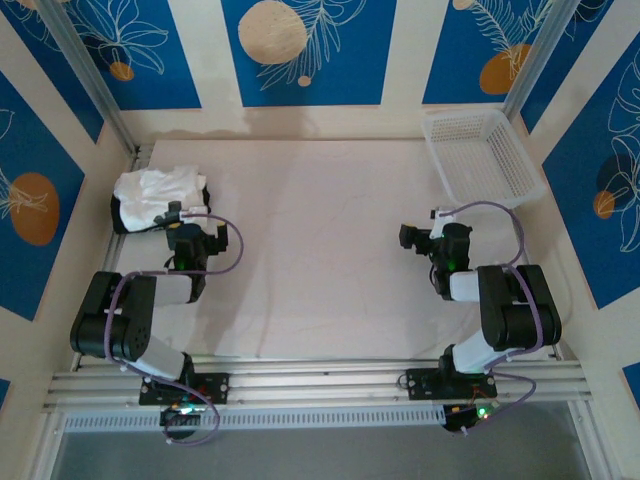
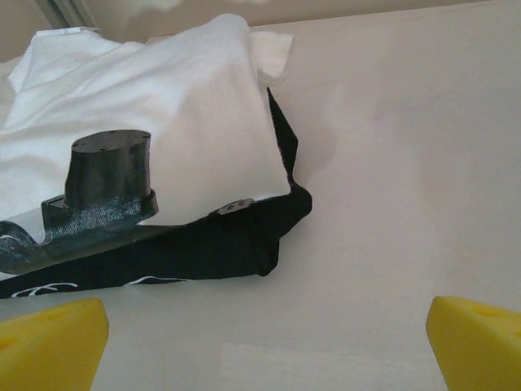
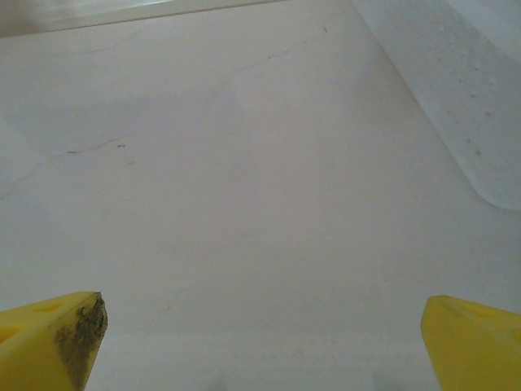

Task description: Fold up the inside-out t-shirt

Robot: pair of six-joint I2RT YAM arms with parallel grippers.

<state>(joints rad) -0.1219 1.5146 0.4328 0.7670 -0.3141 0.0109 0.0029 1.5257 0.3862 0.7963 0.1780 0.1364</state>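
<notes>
Blue panels point(image 1: 310, 50) printed with pale leaves and orange discs walled in the pale tabletop point(image 1: 320, 260) as seen from above. The white t-shirt point(image 1: 155, 188) lay bunched at the far left edge, on top of a black garment point(image 1: 118, 215) that peeked out along its near side. A white basket point(image 1: 482, 155) sat at the far right corner, well apart from both. The left claw point(image 1: 181, 214) hung just beside the near edge of the t-shirt. The right claw point(image 1: 408, 237) pointed toward the far side over bare tabletop, near the basket but not touching it.

From the left wrist, the t-shirt point(image 2: 163, 106) filled the upper left, draped over the black garment point(image 2: 212, 244), whose folded corner stuck out to the right. The left claw point(image 2: 260, 346) stood wide, its yellow tips at the two bottom corners, holding nothing.

From the right wrist, bare tabletop point(image 3: 244, 204) stretched ahead, with a blurred rounded corner of the basket point(image 3: 464, 98) at upper right. The right claw point(image 3: 260, 342) also stood wide and held nothing; its left tip was smudged dark.
</notes>
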